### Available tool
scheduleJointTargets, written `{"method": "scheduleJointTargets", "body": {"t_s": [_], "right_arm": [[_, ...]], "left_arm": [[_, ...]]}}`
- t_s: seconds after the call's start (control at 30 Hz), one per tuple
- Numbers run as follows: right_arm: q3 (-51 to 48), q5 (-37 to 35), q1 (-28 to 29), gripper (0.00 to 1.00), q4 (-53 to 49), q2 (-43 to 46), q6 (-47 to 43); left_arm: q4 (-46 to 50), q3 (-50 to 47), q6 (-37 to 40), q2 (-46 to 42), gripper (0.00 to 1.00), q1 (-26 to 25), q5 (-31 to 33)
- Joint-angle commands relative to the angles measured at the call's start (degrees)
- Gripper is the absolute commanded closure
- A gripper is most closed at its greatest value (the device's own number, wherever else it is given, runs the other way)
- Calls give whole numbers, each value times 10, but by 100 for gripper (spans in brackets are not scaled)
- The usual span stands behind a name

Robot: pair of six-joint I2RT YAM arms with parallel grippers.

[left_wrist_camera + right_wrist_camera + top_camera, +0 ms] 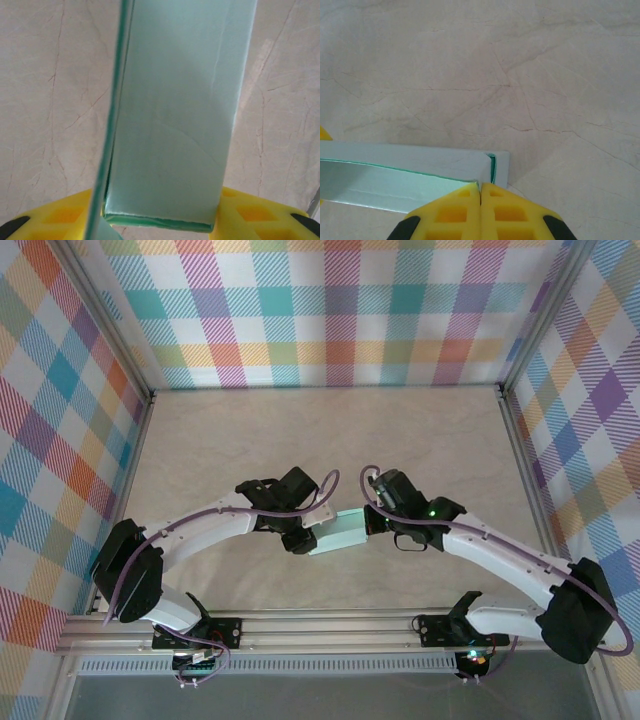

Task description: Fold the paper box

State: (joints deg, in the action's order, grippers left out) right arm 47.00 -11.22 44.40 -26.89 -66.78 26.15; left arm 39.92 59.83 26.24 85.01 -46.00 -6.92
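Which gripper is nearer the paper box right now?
Left. The left gripper straddles one end of the paper box, fingers against its sides. The right gripper, shut, sits at the opposite end's edge; contact unclear.

No text, label, brand, number or sign can be read anywhere in these views. The paper box (175,125) shows plain card faces with no print.
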Motion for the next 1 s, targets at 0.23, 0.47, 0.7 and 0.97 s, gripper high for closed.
{"method": "scheduleJointTargets", "body": {"t_s": [0.23, 0.47, 0.7, 0.97], "right_arm": [[-41, -42, 16, 100, -7, 22, 5], [-16, -60, 25, 100, -32, 21, 9], [7, -78, 37, 100, -60, 4, 19], [30, -95, 52, 100, -86, -13, 33]], "left_arm": [[10, 2, -18, -50, 46, -9, 10], [-6, -10, -52, -113, 21, -9, -4], [-3, -17, -175, -171, 23, -12, 41], [45, 26, -256, -140, 42, -29, 61]]}}
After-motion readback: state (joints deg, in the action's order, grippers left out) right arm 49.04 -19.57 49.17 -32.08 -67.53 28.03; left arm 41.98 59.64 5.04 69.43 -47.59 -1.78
